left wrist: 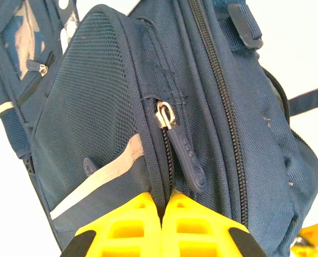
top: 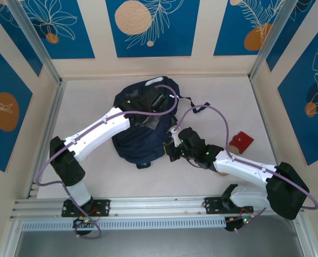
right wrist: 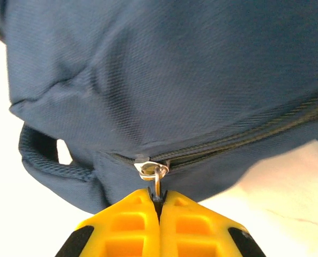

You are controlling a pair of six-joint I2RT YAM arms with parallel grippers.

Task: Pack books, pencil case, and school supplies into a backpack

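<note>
Two pinches: left fingers on backpack, right fingers on zipper pull.

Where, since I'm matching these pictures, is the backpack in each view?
Top external: backpack at picture centre.
Left wrist: backpack centre, above the left end effector.
Right wrist: backpack upper half, above the right end effector.
Shared landmark: the pale table.
</note>
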